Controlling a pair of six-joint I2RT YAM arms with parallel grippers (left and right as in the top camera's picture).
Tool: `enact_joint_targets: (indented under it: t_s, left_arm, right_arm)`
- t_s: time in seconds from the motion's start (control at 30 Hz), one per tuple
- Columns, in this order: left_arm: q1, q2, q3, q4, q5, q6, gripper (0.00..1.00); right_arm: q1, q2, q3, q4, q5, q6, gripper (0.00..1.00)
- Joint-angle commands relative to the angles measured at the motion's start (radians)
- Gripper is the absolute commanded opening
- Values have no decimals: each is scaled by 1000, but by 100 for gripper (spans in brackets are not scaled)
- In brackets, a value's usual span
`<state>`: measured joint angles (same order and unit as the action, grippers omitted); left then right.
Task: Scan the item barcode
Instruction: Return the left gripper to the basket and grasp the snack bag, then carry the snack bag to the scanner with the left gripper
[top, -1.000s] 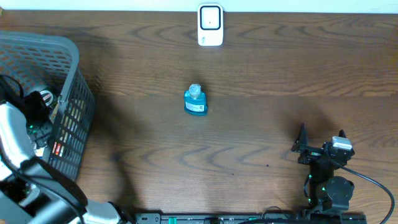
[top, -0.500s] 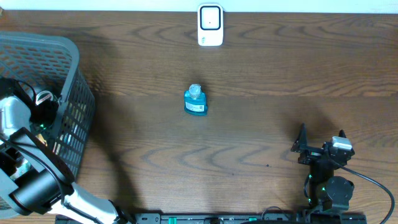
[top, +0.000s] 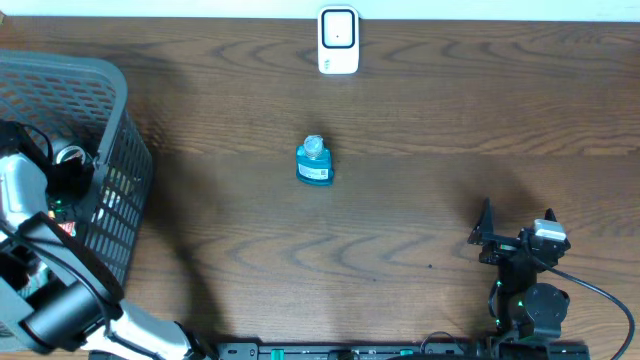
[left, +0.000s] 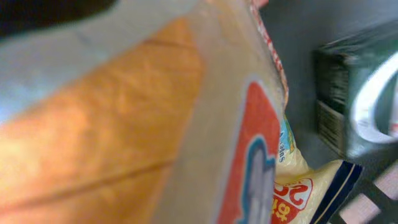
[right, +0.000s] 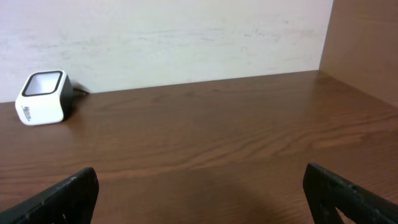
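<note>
An orange and beige snack packet (left: 124, 124) with a red patch fills the left wrist view, pressed close to the camera. My left arm (top: 25, 195) reaches down into the grey basket (top: 110, 90) at the table's left end. Its fingers are hidden behind the packet, and the gripper is shut on it. The white barcode scanner (top: 338, 40) stands at the far middle edge of the table, also seen as the scanner (right: 42, 98) in the right wrist view. My right gripper (top: 515, 240) rests near the front right. It is open (right: 202, 193), with bare wood between its black fingers (right: 68, 196).
A small blue bottle (top: 314, 163) with a clear cap stands mid-table. Inside the basket lie a yellow packet with red print (left: 298, 186) and a dark green box (left: 354, 106). A pale wall runs behind the table's far edge.
The left arm has shifted slightly inside the basket and its gripper has gone from open to shut on the packet. The right arm, bottle and scanner have not moved.
</note>
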<state>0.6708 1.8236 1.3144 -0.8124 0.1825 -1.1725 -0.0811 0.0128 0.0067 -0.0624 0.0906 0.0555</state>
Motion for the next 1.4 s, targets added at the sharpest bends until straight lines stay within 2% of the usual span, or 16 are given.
enact_joint_targets:
  t_s: [0.0, 0.47, 0.63, 0.77, 0.9, 1.03, 1.17, 1.23, 1.37]
  left_arm:
    - [2, -134, 4, 25, -38, 66, 7]
    - [2, -614, 47, 81, -32, 80, 7]
    - [-5, -758, 47, 189, 87, 153, 7]
    - [-60, -830, 47, 259, 169, 216, 7]
    - [-184, -861, 47, 318, 251, 307, 7]
    - [-373, -857, 47, 319, 255, 431, 7]
    - [-569, -831, 47, 340, 243, 502, 7]
    - [-677, -806, 47, 366, 241, 585, 7]
    - [-886, -729, 47, 369, 154, 675, 8]
  right_arm:
    - [-3, -3, -1, -2, 8, -12, 99]
    - [-3, -3, -1, -2, 8, -12, 99]
    - [-3, -3, -1, -2, 8, -12, 99]
    - [-3, -3, -1, -2, 8, -12, 99]
    - [-3, -3, -1, -2, 8, -12, 99]
    - [-3, -3, -1, -2, 8, -12, 99]
    - [-3, -3, -1, -2, 8, -12, 99]
    - [-3, -3, -1, -2, 8, -12, 99]
    - [-3, -3, -1, -2, 8, -12, 99]
